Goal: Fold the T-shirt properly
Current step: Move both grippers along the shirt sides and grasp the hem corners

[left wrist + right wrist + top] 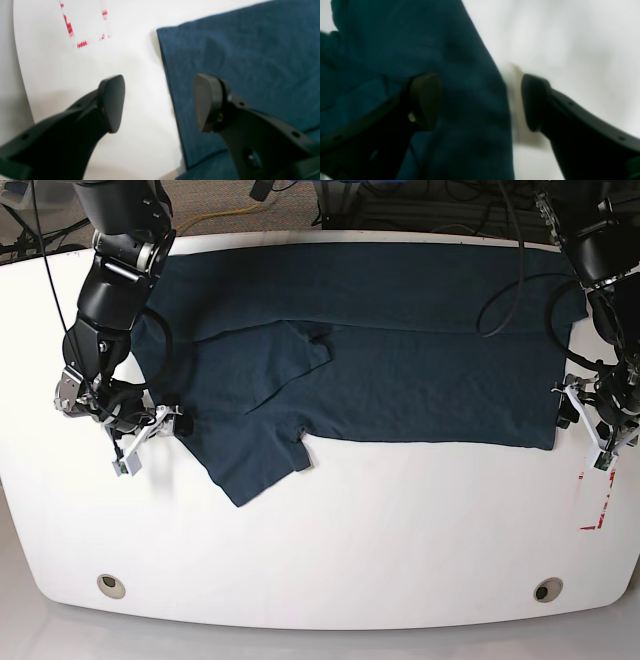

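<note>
The dark navy-teal T-shirt [400, 370] lies spread across the white table [350, 530], with one sleeve [250, 465] pointing toward the front. My left gripper [160, 100] is open at the shirt's edge [172, 87]; one finger is over bare table, the other over the cloth [250, 62]. In the base view the left gripper [585, 418] sits at the shirt's right end. My right gripper [480, 100] stands open astride the cloth's edge [470, 112], at the shirt's left end [160, 425]. The right wrist view is blurred.
Red tape marks [81, 44] lie on the table near the left gripper, also visible at the right edge [597, 520]. Two round holes [112, 584] [546, 589] sit near the table's front edge. Cables run behind the table's back edge.
</note>
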`<state>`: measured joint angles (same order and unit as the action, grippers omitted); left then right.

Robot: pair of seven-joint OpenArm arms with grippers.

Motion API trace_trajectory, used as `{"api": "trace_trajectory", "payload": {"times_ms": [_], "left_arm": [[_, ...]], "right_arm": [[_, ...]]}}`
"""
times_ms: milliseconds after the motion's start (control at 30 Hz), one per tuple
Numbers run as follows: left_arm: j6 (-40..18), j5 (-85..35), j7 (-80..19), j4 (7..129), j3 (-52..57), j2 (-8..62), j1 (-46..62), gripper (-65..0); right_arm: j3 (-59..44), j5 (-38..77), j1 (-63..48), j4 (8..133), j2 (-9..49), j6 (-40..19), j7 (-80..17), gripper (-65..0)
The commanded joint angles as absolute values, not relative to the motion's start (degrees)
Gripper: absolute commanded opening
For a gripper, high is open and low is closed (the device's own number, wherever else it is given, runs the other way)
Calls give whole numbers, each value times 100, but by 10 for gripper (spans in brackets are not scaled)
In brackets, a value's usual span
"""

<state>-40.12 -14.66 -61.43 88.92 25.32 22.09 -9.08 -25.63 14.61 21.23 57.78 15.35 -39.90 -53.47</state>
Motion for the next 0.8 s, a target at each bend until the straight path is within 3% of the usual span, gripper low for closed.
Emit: {"api": "trace_trajectory", "payload": {"times_ms": [0,433,700,767], "left_arm": [[-4000,-1481,-6053,8945,2563,2316,-1051,-256],[-4000,-1490,-6044,7802,2563,2316,-1499,-254],[-3996,-1481,-5402,7081,2536,2316,-1692,-253],[-3697,-1481,-5262,6862,2536,2316,-1815,-232]], "right_arm": [[-2422,1560,2440,5358,1666,-4000,-4857,-189],[-1991,1578,2440,5235,1191,-4000,-4927,-212],[-1974,1534,2466,5235,1130,-4000,-4901,-457],[-1974,1534,2475,5235,1130,-4000,-4875,-520]]}}
